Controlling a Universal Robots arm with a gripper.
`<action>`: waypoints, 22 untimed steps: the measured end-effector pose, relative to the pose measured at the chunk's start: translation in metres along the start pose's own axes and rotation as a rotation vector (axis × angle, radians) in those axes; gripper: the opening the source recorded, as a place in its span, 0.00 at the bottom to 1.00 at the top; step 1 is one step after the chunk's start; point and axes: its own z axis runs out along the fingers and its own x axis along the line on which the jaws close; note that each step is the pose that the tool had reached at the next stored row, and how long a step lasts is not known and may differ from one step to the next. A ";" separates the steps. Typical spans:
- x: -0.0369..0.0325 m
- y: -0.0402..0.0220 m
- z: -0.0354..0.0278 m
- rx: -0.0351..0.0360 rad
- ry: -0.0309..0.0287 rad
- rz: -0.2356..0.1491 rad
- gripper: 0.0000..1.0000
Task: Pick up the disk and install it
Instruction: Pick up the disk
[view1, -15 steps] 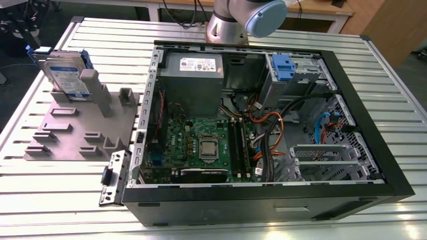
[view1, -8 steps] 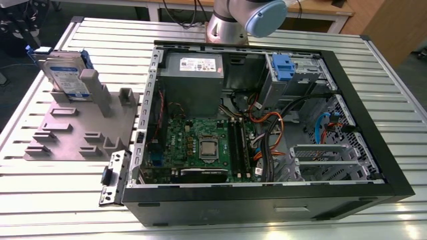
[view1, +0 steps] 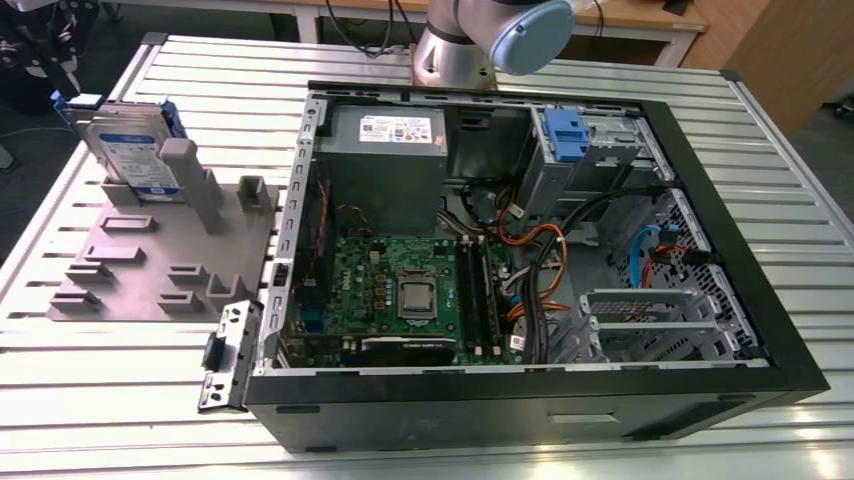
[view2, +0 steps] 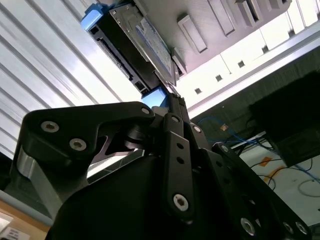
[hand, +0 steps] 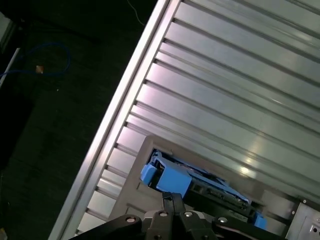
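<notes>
The hand (hand: 171, 196) sits right over one end of the disk (view1: 134, 150), at the table (view1: 134, 400) corner on the exterior view's left. In the first wrist view the two fingertips (hand: 178, 204) look pressed together, with no gap I can make out. They end right at the edge of the disk's blue bracket (hand: 167, 179). Can't tell whether they're actually pinching a bit of that plastic or just touching it. The second wrist view catches the hand side-on and shows the same thing: the tip is right at a blue corner of the bracket, and the silver, labelled body runs away from the hand.

The disk stands on edge, slotted into a grey holder (view1: 147, 260) on the table, just below the hand. It hasn't been lifted out.

The open case (view1: 534, 400) lies flat on the table well away from the hand, toward the exterior view's right. The rest of the holder sits between the hand and the case, just beside the case wall. On the side of the case farthest from the hand there's a grey drive cage (view1: 607, 140) with a blue tab (view1: 567, 135) on it.
</notes>
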 end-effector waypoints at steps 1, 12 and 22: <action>0.0000 0.0000 0.0000 -0.0001 0.0005 -0.012 0.11; 0.0000 0.0000 0.0000 -0.0002 0.0009 -0.021 0.11; 0.0000 0.0000 0.0001 -0.0008 0.0038 -0.088 0.11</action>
